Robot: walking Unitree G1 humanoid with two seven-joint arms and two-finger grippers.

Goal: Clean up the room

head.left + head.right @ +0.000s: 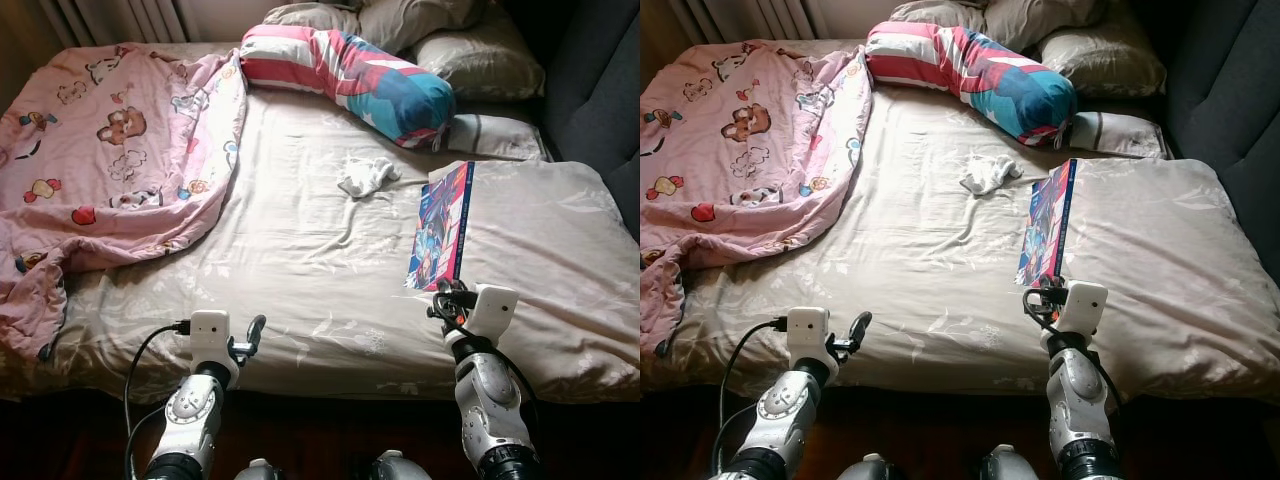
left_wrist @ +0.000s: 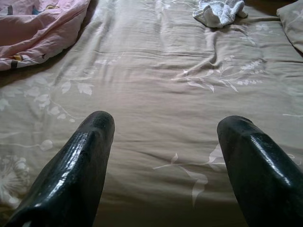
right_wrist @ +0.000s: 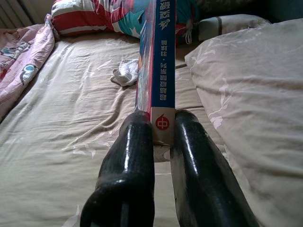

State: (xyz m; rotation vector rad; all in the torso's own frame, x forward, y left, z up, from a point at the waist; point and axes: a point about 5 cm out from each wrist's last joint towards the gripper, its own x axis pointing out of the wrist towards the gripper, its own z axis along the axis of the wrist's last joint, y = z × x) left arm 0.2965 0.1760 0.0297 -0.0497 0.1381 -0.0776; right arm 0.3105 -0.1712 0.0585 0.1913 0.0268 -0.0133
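Note:
A colourful book (image 1: 443, 226) is held up above the beige bed sheet (image 1: 300, 250), beside a beige duvet (image 1: 540, 250). My right gripper (image 1: 452, 297) is shut on the book's near end; in the right wrist view the spine (image 3: 162, 71) sits clamped between both black fingers (image 3: 135, 156). A crumpled white cloth (image 1: 366, 175) lies mid-bed beyond the book. My left gripper (image 1: 252, 334) hovers open over the sheet near the bed's front edge, its fingers (image 2: 85, 161) holding nothing. The white cloth (image 2: 218, 12) lies far ahead of it.
A pink cartoon blanket (image 1: 110, 150) is bunched over the bed's left side. A striped red, white and blue bolster (image 1: 350, 75) and beige pillows (image 1: 470, 55) lie at the head. A dark sofa (image 1: 600, 90) stands on the right.

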